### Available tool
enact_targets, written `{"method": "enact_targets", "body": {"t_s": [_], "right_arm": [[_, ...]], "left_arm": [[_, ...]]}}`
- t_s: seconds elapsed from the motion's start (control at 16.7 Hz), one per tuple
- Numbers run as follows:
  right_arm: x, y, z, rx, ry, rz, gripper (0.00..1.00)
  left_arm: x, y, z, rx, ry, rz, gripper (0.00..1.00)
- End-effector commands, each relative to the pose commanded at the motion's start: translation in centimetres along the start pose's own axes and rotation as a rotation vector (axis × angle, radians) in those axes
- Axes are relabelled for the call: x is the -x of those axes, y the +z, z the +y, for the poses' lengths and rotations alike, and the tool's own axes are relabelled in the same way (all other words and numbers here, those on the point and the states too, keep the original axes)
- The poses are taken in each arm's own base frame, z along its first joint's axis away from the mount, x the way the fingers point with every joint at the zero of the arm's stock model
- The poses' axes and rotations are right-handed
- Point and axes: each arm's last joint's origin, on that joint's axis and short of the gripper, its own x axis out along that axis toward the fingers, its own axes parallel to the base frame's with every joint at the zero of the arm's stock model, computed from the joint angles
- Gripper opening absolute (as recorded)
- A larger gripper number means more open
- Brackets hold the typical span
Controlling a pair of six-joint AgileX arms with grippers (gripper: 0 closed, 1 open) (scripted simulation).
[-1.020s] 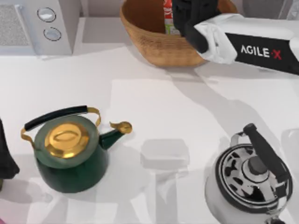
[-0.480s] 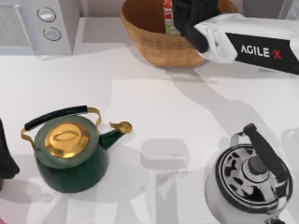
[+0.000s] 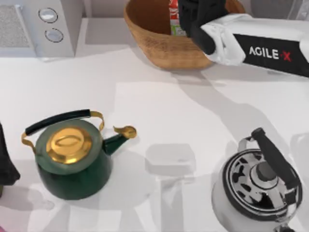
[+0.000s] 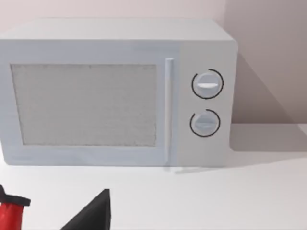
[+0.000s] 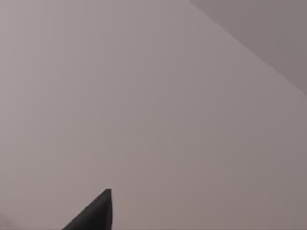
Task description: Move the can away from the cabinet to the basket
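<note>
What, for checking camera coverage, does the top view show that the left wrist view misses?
Top view adds: the tan woven wicker basket, the red-and-green can upright inside it, the right end effector beside the can, a green gold-lidded kettle, a chrome kettle, the parked left arm at the left edge. Left wrist view adds: a red object. Shared: the white appliance with two round dials, the white table.

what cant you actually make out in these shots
- Right gripper, top view: over the basket beside the can; whether its fingers grip the can or are open is hidden by the gripper body.
- Can, top view: its top is cut off by the picture's upper edge, and the basket wall hides its base.
- Left gripper, top view: cut off by the left edge.
- Right wrist view: plain wall, no can.
</note>
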Motion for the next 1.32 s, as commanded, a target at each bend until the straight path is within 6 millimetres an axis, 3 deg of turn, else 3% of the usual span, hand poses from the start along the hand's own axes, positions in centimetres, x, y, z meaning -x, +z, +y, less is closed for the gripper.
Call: {"method": "enact_targets", "body": {"t_s": [0.54,0.72,1.02,1.32], "right_arm": [[0.1,0.0,0.1,0.000,0.002,0.000,1.00],[0.6,1.1,-0.9,0.001,0.005,0.001,1.00],[4.2,6.5,-6.3,0.002,0.007,-0.004,1.00],[12.2,10.9,-14.3,0.010,0.001,0.005,1.00]], "left_arm": [[0.0,0.0,0.0,0.000,0.000,0.000,1.00],[0.0,0.0,0.0,0.000,0.000,0.000,1.00],[0.0,0.0,0.0,0.000,0.000,0.000,1.00],[0.0,0.0,0.0,0.000,0.000,0.000,1.00]]}}
